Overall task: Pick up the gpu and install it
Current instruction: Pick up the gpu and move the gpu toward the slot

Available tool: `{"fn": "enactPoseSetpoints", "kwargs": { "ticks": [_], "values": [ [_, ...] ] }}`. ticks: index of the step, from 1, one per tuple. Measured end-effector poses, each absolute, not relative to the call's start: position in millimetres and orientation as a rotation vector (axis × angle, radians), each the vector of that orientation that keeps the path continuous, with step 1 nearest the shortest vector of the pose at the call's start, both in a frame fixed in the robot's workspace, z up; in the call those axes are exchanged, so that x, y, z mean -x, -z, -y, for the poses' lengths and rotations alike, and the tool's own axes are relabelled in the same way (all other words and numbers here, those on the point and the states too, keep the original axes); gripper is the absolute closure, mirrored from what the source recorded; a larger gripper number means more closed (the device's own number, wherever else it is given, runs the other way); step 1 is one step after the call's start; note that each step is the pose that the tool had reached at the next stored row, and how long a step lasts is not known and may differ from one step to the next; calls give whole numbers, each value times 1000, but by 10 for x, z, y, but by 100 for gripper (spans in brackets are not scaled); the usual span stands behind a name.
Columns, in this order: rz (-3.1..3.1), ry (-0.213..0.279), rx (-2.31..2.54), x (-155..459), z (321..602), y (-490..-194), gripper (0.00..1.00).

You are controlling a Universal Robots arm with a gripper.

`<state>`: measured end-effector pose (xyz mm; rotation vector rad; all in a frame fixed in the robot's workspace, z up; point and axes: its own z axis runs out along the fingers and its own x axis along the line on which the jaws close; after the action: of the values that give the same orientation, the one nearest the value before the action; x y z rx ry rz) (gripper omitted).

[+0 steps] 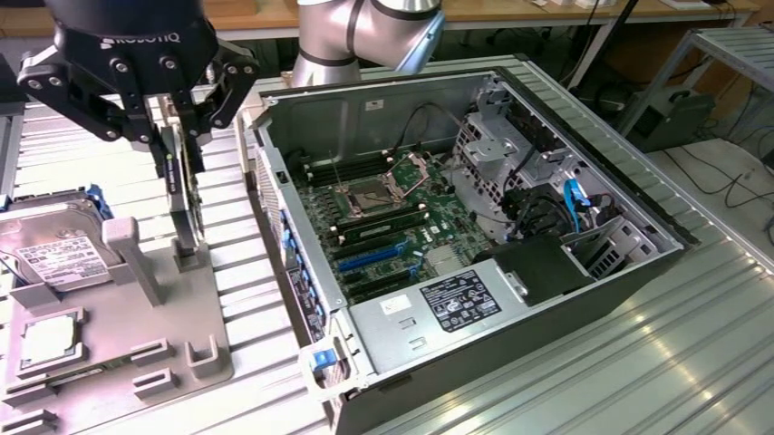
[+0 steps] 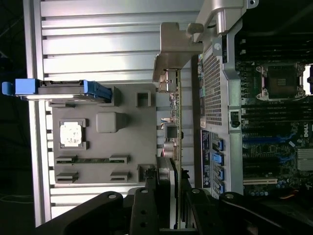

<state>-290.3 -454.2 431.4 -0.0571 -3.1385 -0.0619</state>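
Note:
The gpu [image 1: 183, 195] stands on edge, a thin card seen edge-on, over the grey holder plate [image 1: 121, 331] at the exterior view's left. My gripper [image 1: 178, 145] comes down from above and is shut on the card's upper part, one finger on each face. The card's lower edge sits at a small slotted post of the plate; whether it is still touching the post I cannot tell. In the wrist view the gpu [image 2: 174, 122] runs as a narrow green strip, its silver bracket [image 2: 174, 49] at the far end, with the gripper [image 2: 171, 191] clamped around it.
The open computer case [image 1: 604, 272] lies to the exterior view's right, its motherboard showing blue card slots [image 1: 375, 258] and an open CPU socket [image 1: 362, 195]. On the holder plate sit a hard drive [image 1: 54, 245] with a white label and a square silver CPU [image 1: 49, 340].

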Motion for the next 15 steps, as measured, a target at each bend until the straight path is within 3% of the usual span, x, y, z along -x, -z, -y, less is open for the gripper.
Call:
{"fn": "enactPoseSetpoints", "kwargs": {
  "ticks": [15],
  "values": [
    [3138,62,56,2712,4542,-4300,72]
  ]
}}
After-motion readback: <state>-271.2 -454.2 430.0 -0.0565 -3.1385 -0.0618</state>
